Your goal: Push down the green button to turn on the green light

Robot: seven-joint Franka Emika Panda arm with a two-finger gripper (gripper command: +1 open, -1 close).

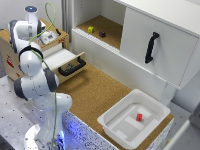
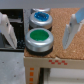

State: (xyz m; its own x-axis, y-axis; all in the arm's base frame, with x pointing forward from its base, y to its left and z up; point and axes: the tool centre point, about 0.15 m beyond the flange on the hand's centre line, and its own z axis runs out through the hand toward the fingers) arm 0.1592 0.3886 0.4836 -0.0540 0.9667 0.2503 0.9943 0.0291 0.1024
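1. While the arm point(image 1: 35, 80) stands at the exterior view's left, the wrist view looks straight down at the green button point(image 2: 39, 36), which sits on a round silver base right at the edge of a cork-topped box point(image 2: 60, 20).
2. The claw point(image 2: 41, 31) is wide open, with one pale finger point(image 2: 7, 30) on one side of the green button and the other finger point(image 2: 74, 29) on the far side. Neither finger touches it, and the claw hangs above it.
3. Just beyond the green one is a blue button point(image 2: 40, 19) on the same kind of silver base, and past that a third one is only partly in frame, so I can't tell its colour.
4. In the exterior view the buttons themselves are hidden behind the arm.
5. Other stuff around: a cork counter point(image 1: 95, 92) with a white tray point(image 1: 132, 117) holding a small red block point(image 1: 139, 117), an open drawer with a black handle point(image 1: 72, 67), and a white cabinet door with a black handle point(image 1: 151, 47).
6. Up on the shelf are a small yellow object point(image 1: 90, 29) and a dark one point(image 1: 102, 34), near each other but apart.
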